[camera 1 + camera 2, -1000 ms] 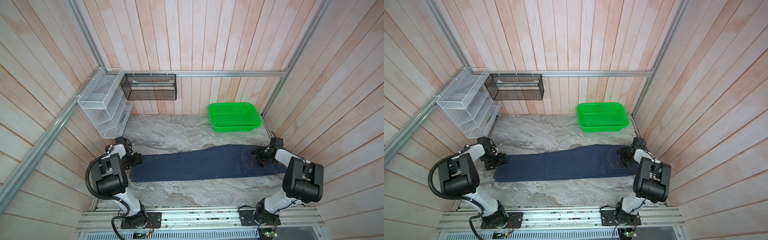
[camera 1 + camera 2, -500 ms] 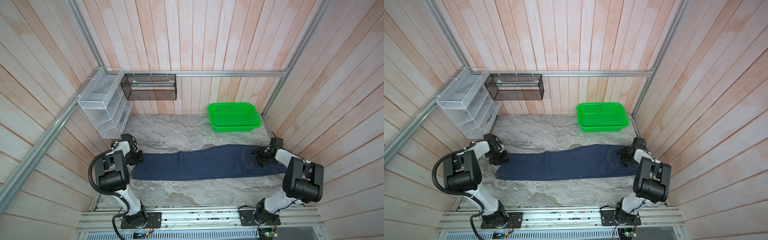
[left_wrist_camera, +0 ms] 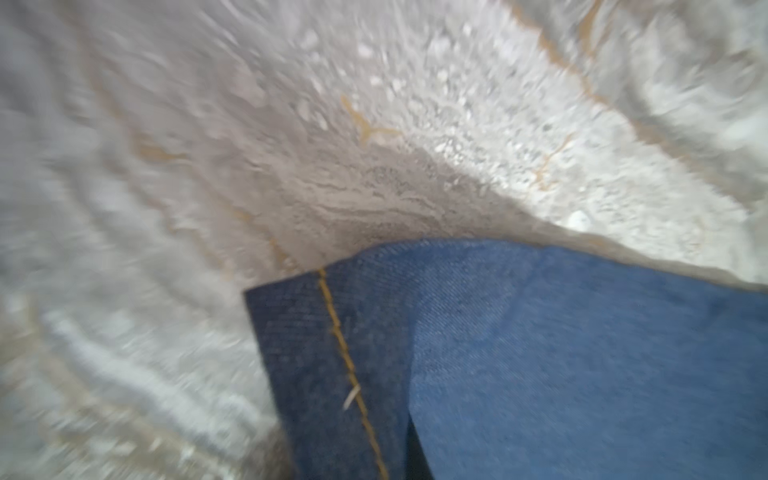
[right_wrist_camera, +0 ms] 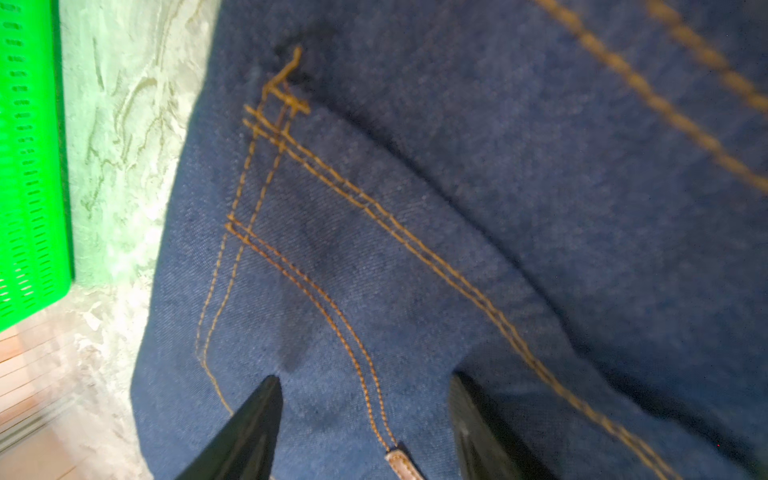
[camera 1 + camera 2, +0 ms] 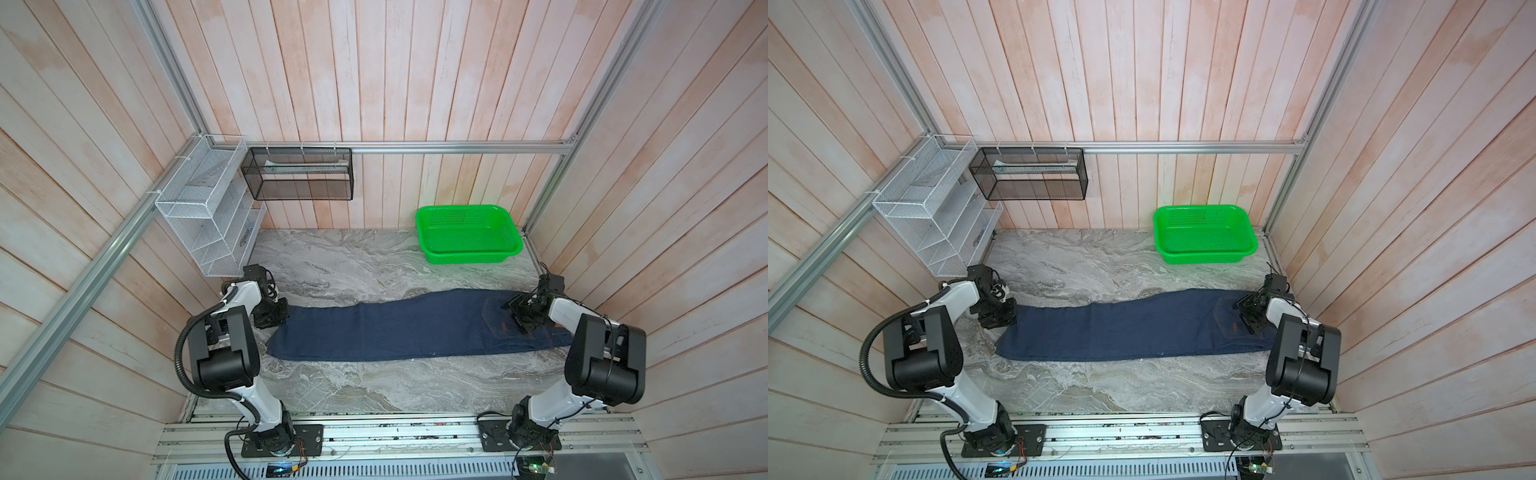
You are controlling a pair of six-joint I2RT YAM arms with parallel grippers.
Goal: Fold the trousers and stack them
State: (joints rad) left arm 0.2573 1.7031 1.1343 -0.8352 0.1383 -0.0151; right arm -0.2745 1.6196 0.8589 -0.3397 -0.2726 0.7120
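Note:
The dark navy trousers (image 5: 395, 328) (image 5: 1121, 330) lie flat across the marble table, folded lengthwise, with the leg ends at the left and the waist at the right. My left gripper (image 5: 276, 318) (image 5: 1000, 316) sits at the far corner of the leg hem, shut on it. In the left wrist view that hem (image 3: 332, 353) with its tan stitching fills the lower part, and the fingers are hidden. My right gripper (image 5: 524, 316) (image 5: 1250, 316) (image 4: 365, 415) stands open, with its black fingertips (image 4: 249, 428) resting on the denim by the back pocket stitching (image 4: 332, 291).
A green plastic basket (image 5: 469, 257) (image 5: 1204, 257) (image 4: 29, 166) stands at the back right, close behind the waist. A white wire rack (image 5: 208, 220) and a black mesh basket (image 5: 299, 174) hang on the walls at the back left. Wooden walls close in on both sides.
My left gripper has moved onto the far corner of the leg hem and closed on it; the hem end has shifted slightly right. The right arm has stayed put.

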